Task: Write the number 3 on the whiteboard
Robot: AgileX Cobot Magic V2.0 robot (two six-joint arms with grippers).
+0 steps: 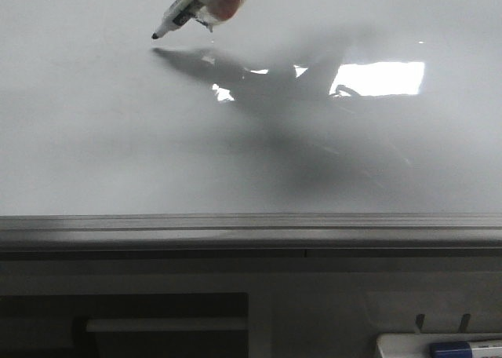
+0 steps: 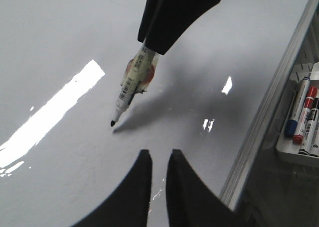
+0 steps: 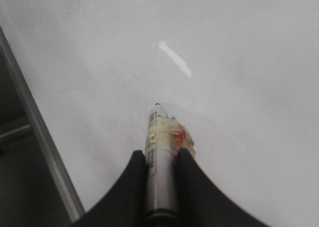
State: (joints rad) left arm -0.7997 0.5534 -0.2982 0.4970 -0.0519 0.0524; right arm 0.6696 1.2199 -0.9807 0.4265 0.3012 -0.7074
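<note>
Right gripper (image 3: 160,160): jaws clamping taped white black-tipped marker (image 1: 192,7), upper left, above glossy white-grey whiteboard (image 1: 94,138); left gripper (image 2: 158,162): jaws narrow, empty

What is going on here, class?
The right tool holds a marker, its tip poised just at the whiteboard. No stroke shows on the board yet. The left tool hangs nearby with nothing in it. Spare markers lie in a tray beside the board.
</note>
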